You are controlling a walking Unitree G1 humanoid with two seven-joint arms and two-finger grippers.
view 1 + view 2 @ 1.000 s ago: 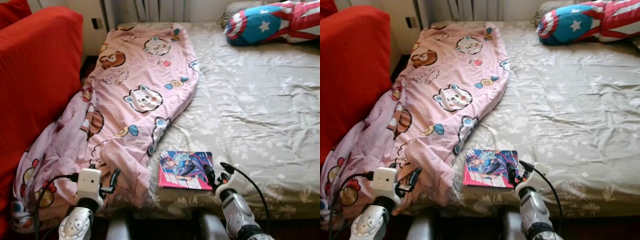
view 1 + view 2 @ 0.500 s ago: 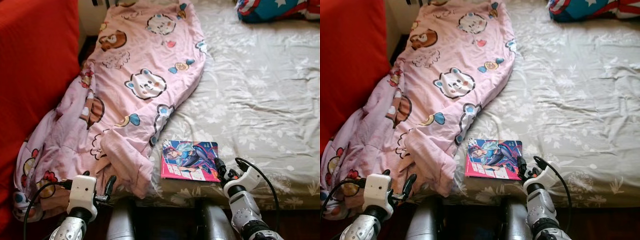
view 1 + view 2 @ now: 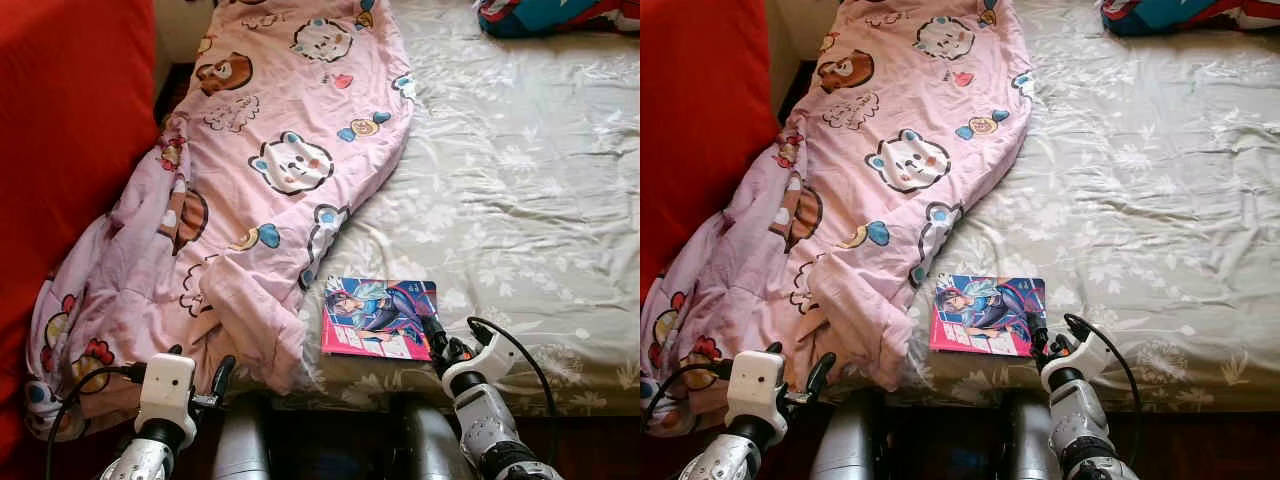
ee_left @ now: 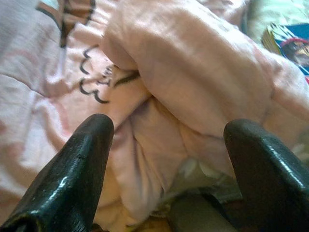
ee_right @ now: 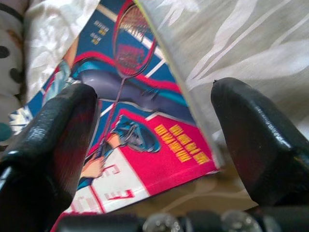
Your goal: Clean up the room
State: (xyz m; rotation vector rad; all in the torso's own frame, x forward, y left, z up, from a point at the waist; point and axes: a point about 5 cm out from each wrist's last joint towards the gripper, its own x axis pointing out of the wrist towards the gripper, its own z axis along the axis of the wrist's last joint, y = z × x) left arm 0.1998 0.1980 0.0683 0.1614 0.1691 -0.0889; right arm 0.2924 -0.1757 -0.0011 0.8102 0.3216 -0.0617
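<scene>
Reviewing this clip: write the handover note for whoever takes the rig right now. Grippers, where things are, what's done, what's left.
Right gripper: open, at the near bed edge, fingers straddling the corner of the comic book; not gripped yet.
Left gripper: open, low at the bed's near left corner, facing the bunched end of the pink cartoon blanket.
Things: the comic book lies flat on the grey floral sheet near the front edge, beside the blanket's folded corner. The blanket lies rumpled along the bed's left side, spilling toward the red sofa.
Done: nothing tidied.
Left: pick up the book, probably straighten the blanket.
</scene>
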